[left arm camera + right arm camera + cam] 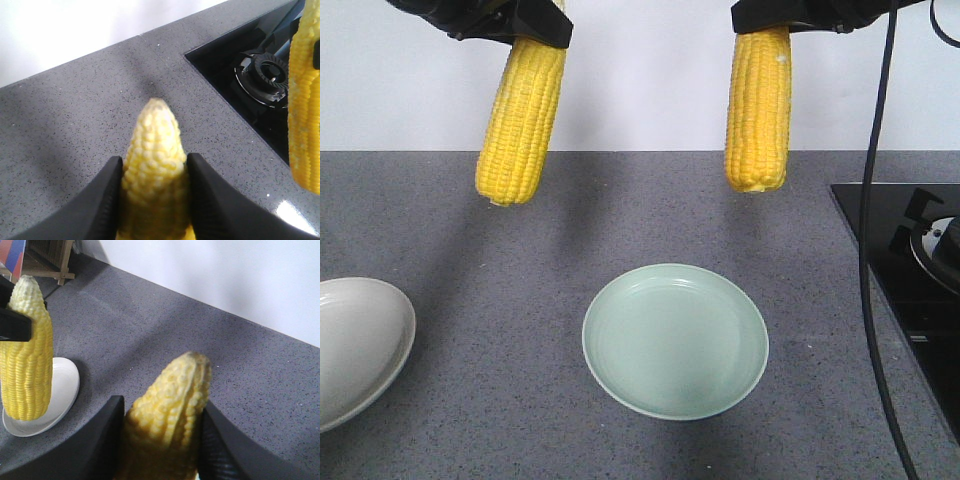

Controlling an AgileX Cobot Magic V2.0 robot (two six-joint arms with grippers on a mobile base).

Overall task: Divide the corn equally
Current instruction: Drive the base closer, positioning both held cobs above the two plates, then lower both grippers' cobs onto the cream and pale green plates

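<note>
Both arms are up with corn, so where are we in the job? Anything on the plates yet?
Nothing is placed yet: the green plate and the white plate both lie bare in the front view. In hand: the left gripper holds one cob and the right gripper holds another, both hanging above the counter. Left: set the held cobs down on plates. No other cobs are in view.

Speckled matt grey stone-like countertop (470,400), glossy glazed pale green plate (620,370), glossy black glass hob (880,240) at right, bumpy yellow corn (520,120)
</note>
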